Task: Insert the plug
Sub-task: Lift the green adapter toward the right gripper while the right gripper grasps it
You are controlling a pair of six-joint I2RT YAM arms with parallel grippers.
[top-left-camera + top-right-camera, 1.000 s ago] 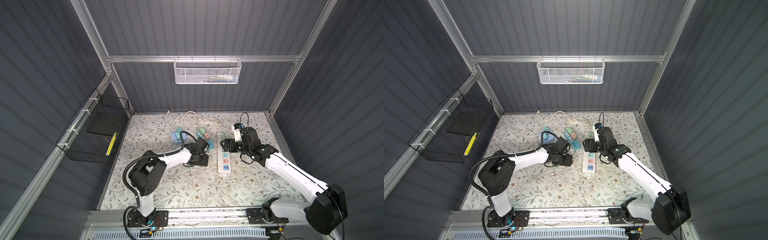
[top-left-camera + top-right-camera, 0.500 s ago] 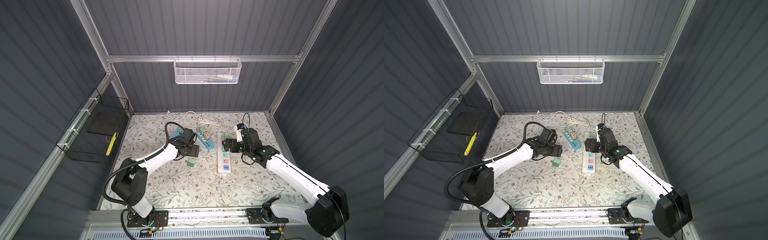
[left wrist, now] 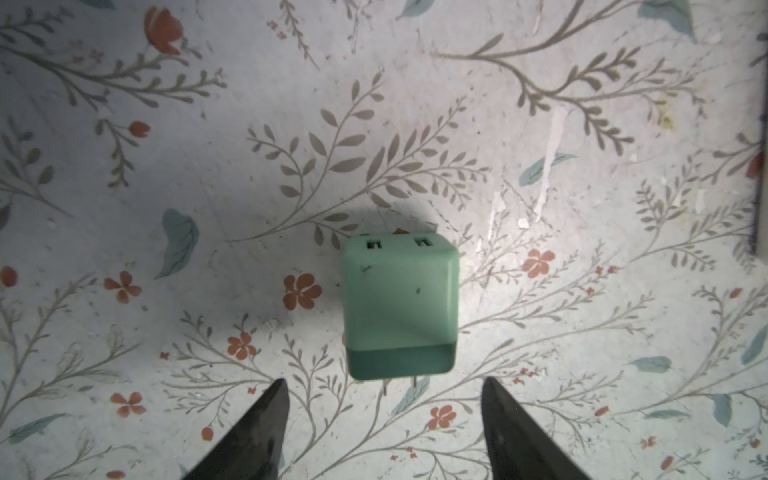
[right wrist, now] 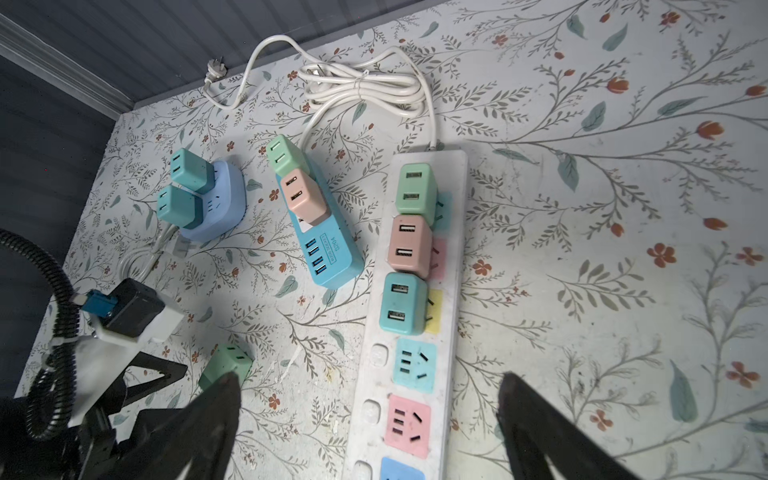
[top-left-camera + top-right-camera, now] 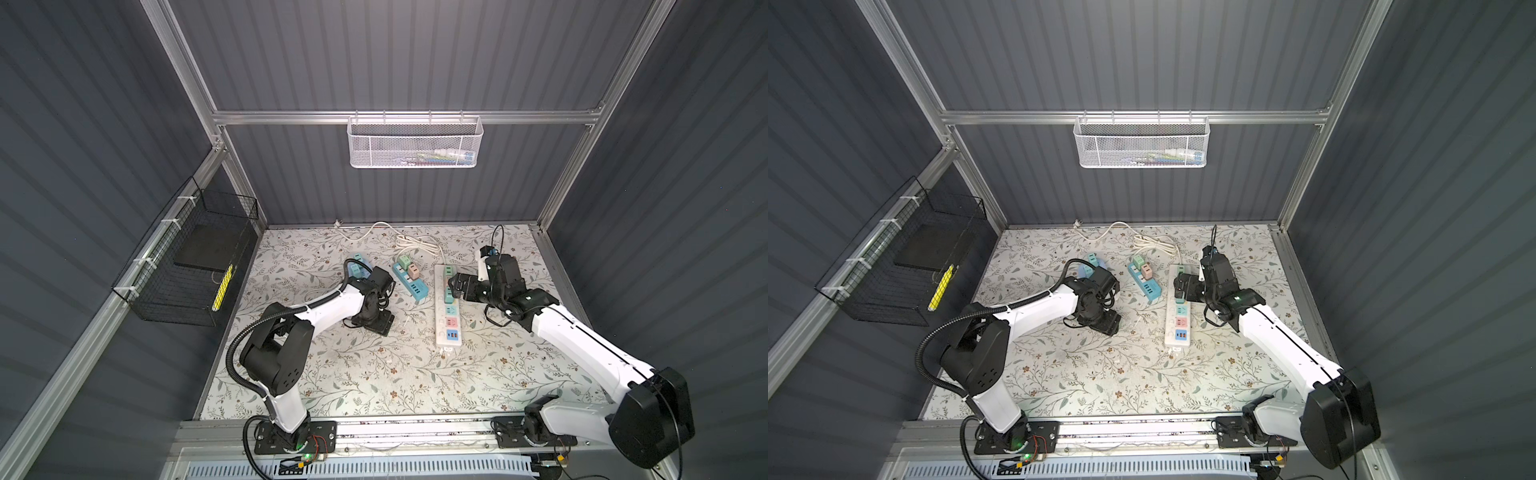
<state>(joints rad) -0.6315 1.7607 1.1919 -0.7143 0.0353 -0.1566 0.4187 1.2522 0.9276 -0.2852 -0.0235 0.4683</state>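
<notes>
A loose green plug (image 3: 399,307) lies on its side on the floral table. Its prongs point toward my left gripper (image 3: 384,386), which is open and hangs just above it; the plug sits just past the fingertips, not between them. In both top views the left gripper (image 5: 376,322) hides this plug. The right wrist view shows the plug (image 4: 226,365) left of the white power strip (image 4: 453,316). Three plugs fill the strip's far sockets; teal and pink sockets are free. My right gripper (image 4: 369,378) is open, straddling the strip (image 5: 448,328) above it.
A blue power strip (image 4: 328,249) with a green and a pink plug lies left of the white one. Farther left is a round light-blue socket block (image 4: 224,199) with two teal plugs. Coiled white cable (image 5: 415,245) lies at the back. A black wire basket (image 5: 187,266) hangs on the left wall.
The left gripper let the green plug drop onto the table, swung back and left, then returned over the plug. The right gripper opened wider and stayed over the strip.
</notes>
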